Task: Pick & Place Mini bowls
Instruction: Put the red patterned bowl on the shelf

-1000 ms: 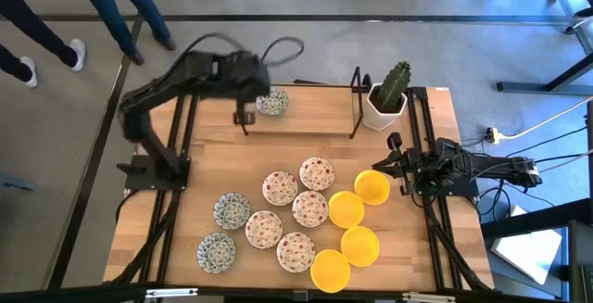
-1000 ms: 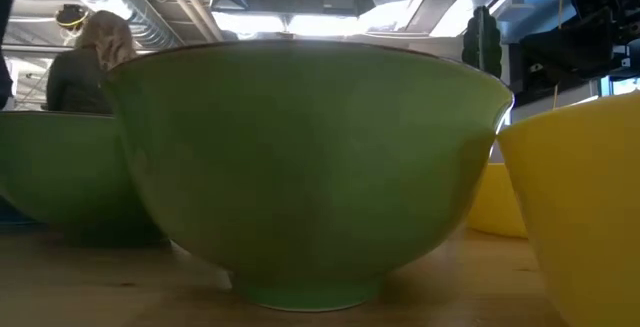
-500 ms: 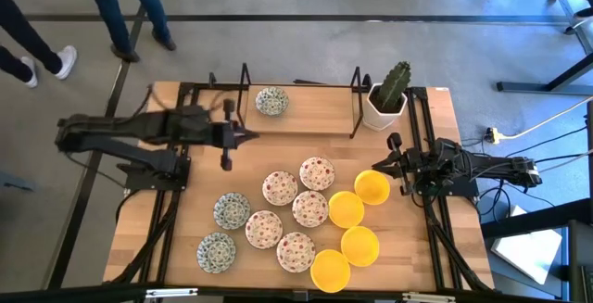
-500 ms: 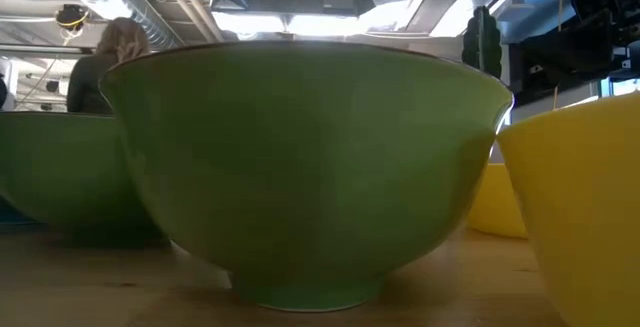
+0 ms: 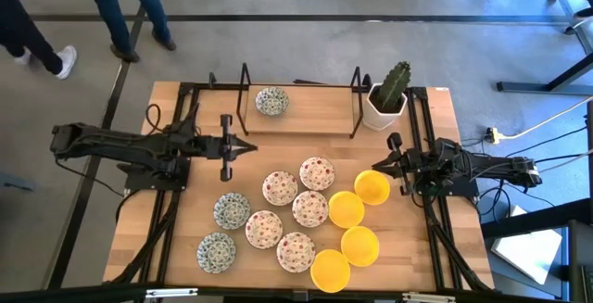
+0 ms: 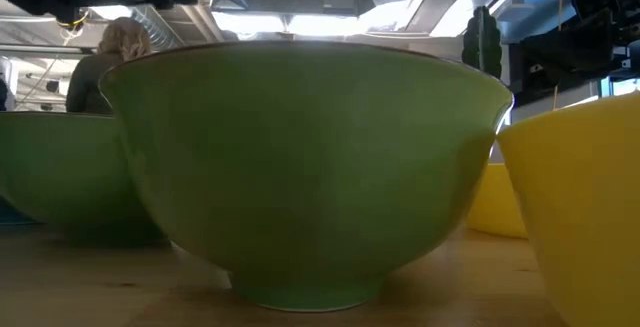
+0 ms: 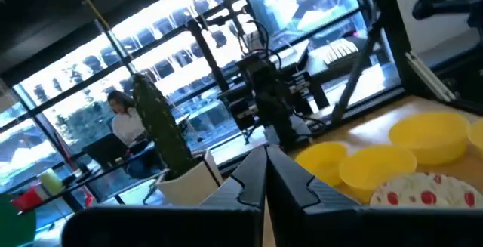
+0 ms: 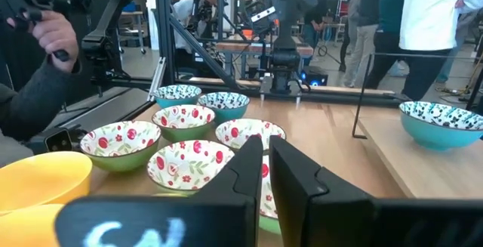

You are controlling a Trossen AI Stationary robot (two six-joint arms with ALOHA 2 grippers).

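- Left gripper [image 5: 248,146]: I hold my left fingers pressed together on nothing, the arm stretched level over the table, its tip short of the black wire rack [image 5: 298,99] on the cluster's side. Empty and closed is, I judge, my travelling posture between one bowl and the next.
- Placed bowl [image 5: 271,101]: one green-blue patterned mini bowl sits alone inside the rack, on the raised board between its two uprights. I take this for the drop-off spot, which would explain why it lies apart.
- Green-blue pair [image 5: 231,210]: two more patterned bowls wait on the table well in front of the rack, at the cluster's left end (the second lies nearer the table's front edge).
- Speckled group [image 5: 280,188]: five white bowls with red-pink speckles stand rim to rim in front of the rack, packed closely, so I judge each pick needs a careful descent onto one rim.
- Yellow group [image 5: 346,208]: four plain yellow bowls trail from the rack's right-hand front toward the table's front edge, touching or nearly so.
- Cactus pot [image 5: 385,104]: a white hexagonal pot just right of the rack; not mine to move.
- Right gripper [image 5: 378,165]: my right fingers are nearly closed and empty, parked right of the rack at the table's side, just beside the farthest yellow bowl [image 5: 372,187], waiting.
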